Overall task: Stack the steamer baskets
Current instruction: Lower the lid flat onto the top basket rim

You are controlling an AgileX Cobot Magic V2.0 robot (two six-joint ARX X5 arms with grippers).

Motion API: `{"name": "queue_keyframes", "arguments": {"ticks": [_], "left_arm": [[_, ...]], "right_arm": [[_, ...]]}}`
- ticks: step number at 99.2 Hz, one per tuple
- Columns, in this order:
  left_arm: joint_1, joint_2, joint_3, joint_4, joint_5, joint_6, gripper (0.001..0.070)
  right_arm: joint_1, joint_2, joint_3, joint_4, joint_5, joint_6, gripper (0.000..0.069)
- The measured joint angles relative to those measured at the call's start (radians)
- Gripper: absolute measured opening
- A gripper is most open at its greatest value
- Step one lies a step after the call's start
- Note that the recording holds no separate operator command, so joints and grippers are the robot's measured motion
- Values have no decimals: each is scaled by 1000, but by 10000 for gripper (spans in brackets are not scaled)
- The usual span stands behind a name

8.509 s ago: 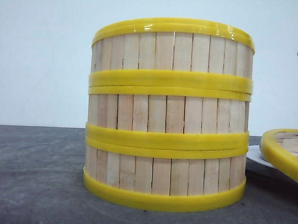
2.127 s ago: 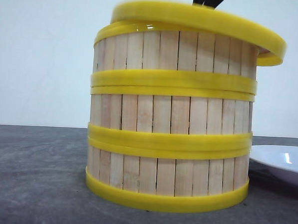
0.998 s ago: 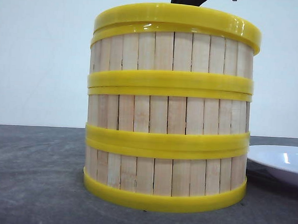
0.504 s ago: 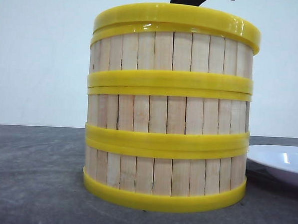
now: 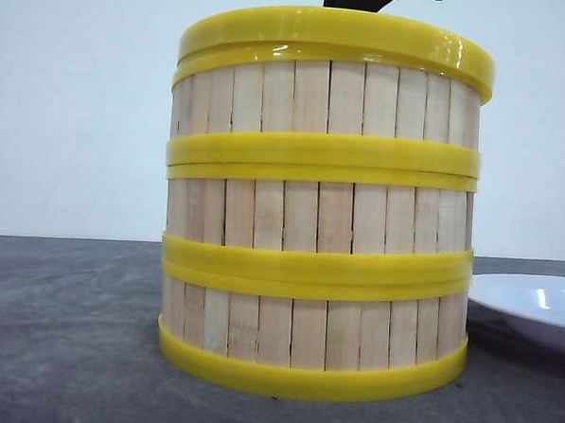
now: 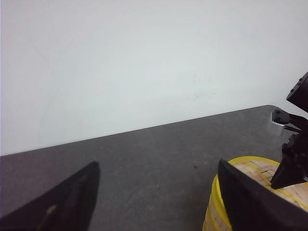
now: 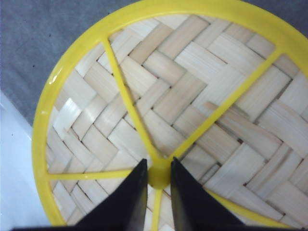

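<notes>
Three steamer baskets (image 5: 318,261) stacked, lid (image 5: 334,34) on top — right end effector (image 7: 158,185) pinching lid's hub; left end effector (image 6: 159,192) wide.

Steamer baskets (image 5: 318,261): pale wooden slats, yellow rims
Lid (image 7: 183,106): herringbone weave, yellow rim and spokes
Plate (image 5: 533,305): white
Counter (image 5: 68,333): dark grey

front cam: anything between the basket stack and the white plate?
Nothing: only bare dark table separates the steamer baskets from the white plate, seen in the front view.
</notes>
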Motion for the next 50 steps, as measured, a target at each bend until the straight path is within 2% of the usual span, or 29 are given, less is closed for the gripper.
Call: {"name": "queue_keyframes", "arguments": {"ticks": [50], "left_arm": [[0, 0, 0, -1, 0, 0, 461]], "right_arm": [[1, 11, 28, 0, 35, -13, 48]]}}
